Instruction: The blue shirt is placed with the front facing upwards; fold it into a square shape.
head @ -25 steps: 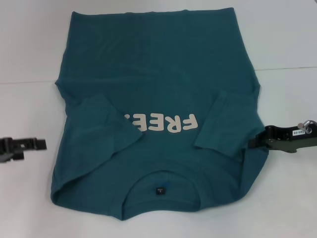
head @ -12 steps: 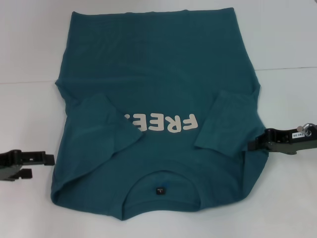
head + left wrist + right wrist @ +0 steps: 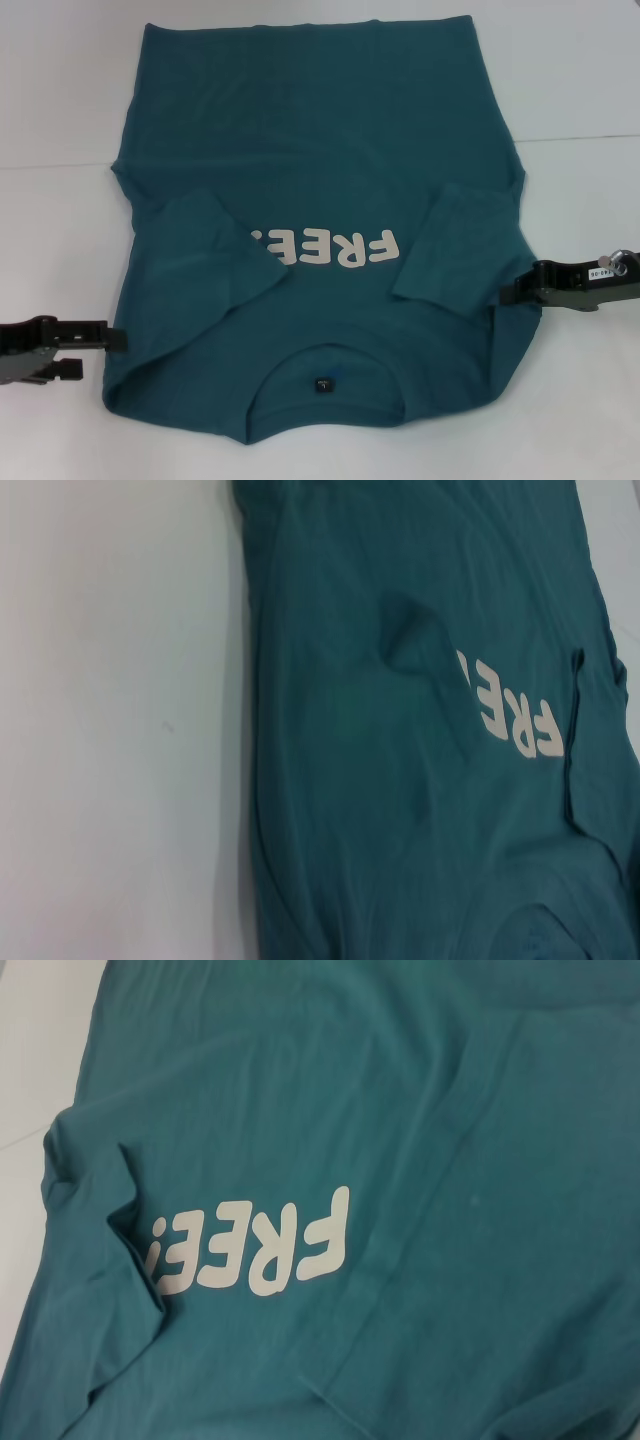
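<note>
Head view: the blue shirt (image 3: 320, 240) lies flat on the white desk (image 3: 60, 100), front up, collar nearest the robot, both sleeves already folded inward over the chest, one covering part of the "FREE" print. The left hand (image 3: 112, 338) has slid in along the desk over the last second and now hovers over the shirt's left edge near the shoulder; the right hand (image 3: 512, 290) sits at the right edge, barely shifted. The left hand is open, the right one closed. Left wrist view: shirt edge against bare desk, folded sleeve, no fingers visible. Right wrist view: print and sleeve fold, no fingers. My read: both hands are in place for a collar-side grab, lengthwise fold next.
</note>
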`<action>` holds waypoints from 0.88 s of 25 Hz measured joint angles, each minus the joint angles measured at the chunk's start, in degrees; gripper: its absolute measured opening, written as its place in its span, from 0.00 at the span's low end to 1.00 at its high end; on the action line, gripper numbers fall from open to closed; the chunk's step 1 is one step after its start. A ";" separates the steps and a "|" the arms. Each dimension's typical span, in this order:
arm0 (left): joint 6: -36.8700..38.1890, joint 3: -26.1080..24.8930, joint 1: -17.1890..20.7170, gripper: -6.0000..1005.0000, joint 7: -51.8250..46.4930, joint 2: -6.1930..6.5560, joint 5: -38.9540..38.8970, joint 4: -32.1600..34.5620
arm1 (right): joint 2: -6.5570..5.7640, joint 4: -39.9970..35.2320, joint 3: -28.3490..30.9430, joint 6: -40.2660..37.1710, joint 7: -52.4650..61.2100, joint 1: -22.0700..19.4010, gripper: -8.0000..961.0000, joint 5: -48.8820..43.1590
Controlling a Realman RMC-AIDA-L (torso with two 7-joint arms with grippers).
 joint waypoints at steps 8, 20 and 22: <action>-0.38 0.66 0.01 0.89 2.49 -0.36 0.20 0.07 | 0.04 -0.01 0.00 0.01 -0.59 0.04 0.05 0.00; -3.18 5.41 -0.17 0.89 4.08 -1.15 3.03 0.74 | 0.04 -0.74 0.00 -0.16 -0.83 -0.12 0.05 0.00; -3.60 5.67 -0.22 0.89 4.09 -1.32 3.20 0.80 | 0.04 -0.75 0.00 -0.17 -0.88 -0.16 0.05 0.00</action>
